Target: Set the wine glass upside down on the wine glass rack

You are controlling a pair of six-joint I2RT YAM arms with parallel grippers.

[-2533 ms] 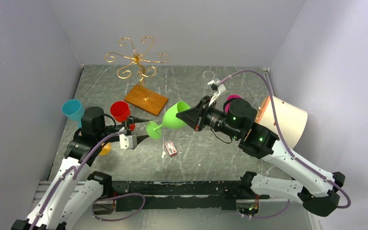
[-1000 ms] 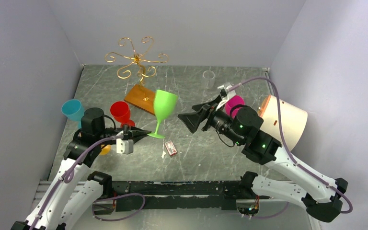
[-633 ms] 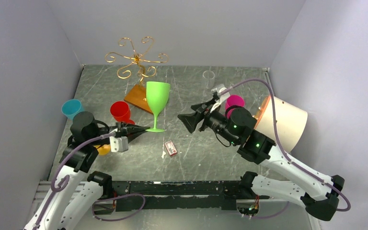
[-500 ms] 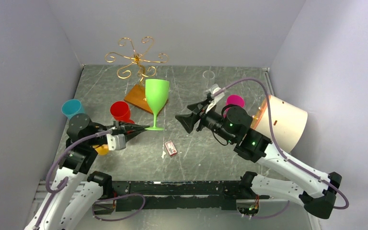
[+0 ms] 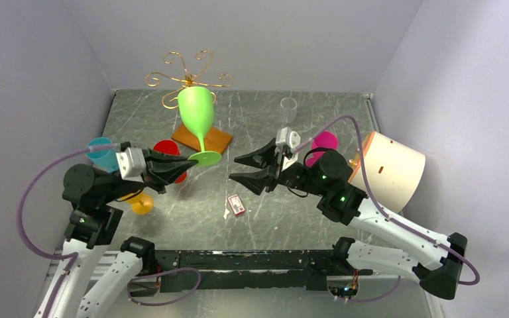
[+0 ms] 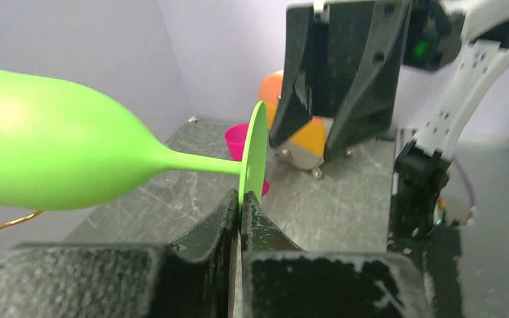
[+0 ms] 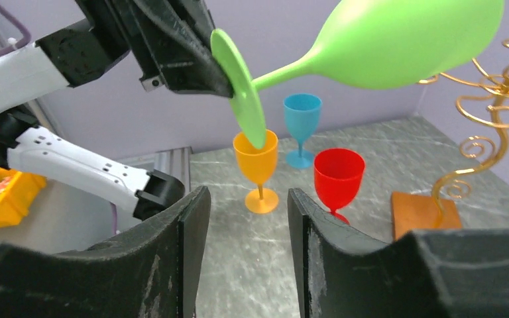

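The green wine glass (image 5: 195,109) hangs in the air, tilted, with its bowl up and back toward the wine glass rack (image 5: 189,79). My left gripper (image 5: 195,161) is shut on the rim of the glass's round foot (image 6: 255,152). The bowl (image 6: 46,142) points left in the left wrist view. The rack's gold scroll arms rise from a brown wooden base (image 5: 213,139). The glass's bowl overlaps them in the top view. My right gripper (image 5: 233,168) faces the foot from the right, a short way off. It is open with nothing between its fingers (image 7: 192,225).
A red glass (image 7: 338,175), an orange glass (image 7: 258,165) and a blue glass (image 7: 301,122) stand at the left under the left arm. At the right are a pink glass (image 5: 323,140), a clear cup (image 5: 289,106) and a white drum (image 5: 394,165). A small red box (image 5: 236,204) lies mid-table.
The left arm took the green glass from the right gripper, raised it and carried it back toward the rack, tilting it. The right gripper turned, moved left and its jaws opened.
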